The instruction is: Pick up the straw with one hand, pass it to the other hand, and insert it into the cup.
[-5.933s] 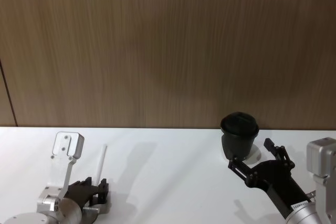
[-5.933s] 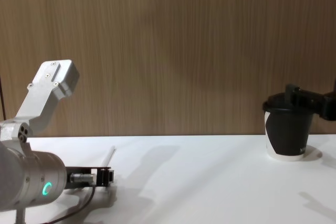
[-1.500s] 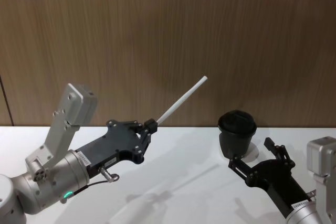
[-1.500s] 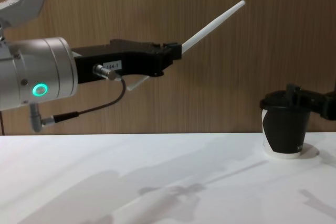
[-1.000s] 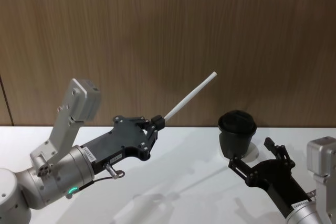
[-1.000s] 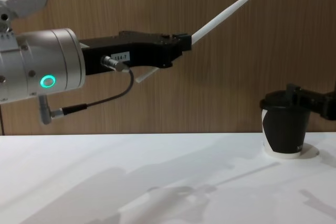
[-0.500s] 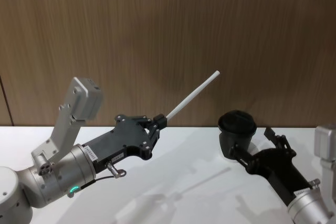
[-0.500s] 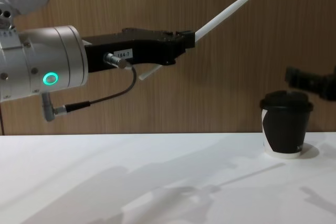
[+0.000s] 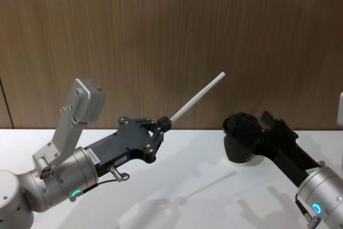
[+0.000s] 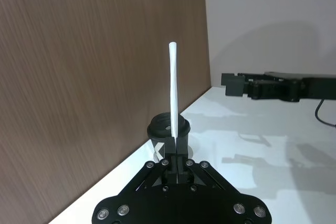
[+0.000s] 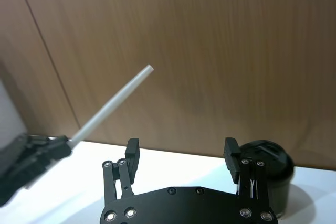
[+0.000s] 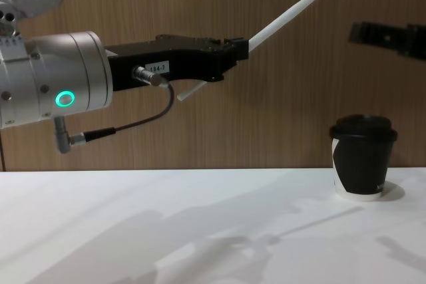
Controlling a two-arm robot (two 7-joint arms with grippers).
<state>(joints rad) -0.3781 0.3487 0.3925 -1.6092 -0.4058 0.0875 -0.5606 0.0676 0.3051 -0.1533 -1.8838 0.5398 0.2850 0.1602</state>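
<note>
Clamping the thin white straw [image 9: 195, 97], my flat black left gripper [image 9: 163, 123] aims it up toward my spread black right gripper [image 11: 181, 150].

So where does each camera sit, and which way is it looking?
Head: on the head, looking forward and down at the table; left gripper holds the straw, right gripper near the cup.
Chest: lower, looking across the table; left arm large, right gripper high at right.
Left wrist: on the left arm, looking along its fingers and straw toward the cup.
Right wrist: on the right arm, looking past its open fingers at the straw.
Shared: all four show straw and cup.
</note>
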